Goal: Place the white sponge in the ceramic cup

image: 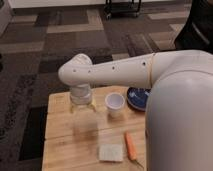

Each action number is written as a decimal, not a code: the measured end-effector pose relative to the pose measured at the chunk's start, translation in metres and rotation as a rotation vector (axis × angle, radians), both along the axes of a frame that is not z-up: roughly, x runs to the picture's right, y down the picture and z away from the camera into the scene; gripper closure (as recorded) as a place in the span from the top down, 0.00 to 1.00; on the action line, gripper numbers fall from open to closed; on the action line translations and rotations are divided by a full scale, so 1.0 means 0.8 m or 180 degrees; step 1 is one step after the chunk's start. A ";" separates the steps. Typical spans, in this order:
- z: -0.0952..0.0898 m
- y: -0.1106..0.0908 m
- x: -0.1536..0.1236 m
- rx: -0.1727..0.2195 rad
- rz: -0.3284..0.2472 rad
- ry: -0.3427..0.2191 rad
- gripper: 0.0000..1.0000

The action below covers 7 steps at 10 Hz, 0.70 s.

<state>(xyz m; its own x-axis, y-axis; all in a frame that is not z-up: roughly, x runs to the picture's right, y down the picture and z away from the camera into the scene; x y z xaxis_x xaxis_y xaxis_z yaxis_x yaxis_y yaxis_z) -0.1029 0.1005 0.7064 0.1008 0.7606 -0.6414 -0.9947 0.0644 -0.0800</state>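
The approach seems in hand: the white sponge (pixel 110 152) lies at lower centre on the counter (pixel 60 150), below the ceramic cup (pixel 115 103), while the hand (pixel 84 120), fingers apart and empty, hangs left of both and next needs lowering over the sponge.

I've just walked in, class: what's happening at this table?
A robot arm reaches over the wooden table, its claw pointing down above the table's left part, open and holding nothing. The white sponge lies flat near the front edge, with an orange carrot-like stick beside it. The ceramic cup stands upright further back, next to a dark blue plate. The sponge is not yet in the cup.
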 end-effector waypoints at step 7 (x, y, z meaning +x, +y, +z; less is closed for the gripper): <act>-0.012 0.037 0.017 -0.0017 -0.0962 -0.0818 0.65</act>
<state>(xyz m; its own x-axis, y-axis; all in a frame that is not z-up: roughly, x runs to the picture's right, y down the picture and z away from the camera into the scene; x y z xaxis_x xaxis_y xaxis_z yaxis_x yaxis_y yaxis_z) -0.0891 0.1303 0.6966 0.4774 0.6686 -0.5701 -0.8785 0.3502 -0.3250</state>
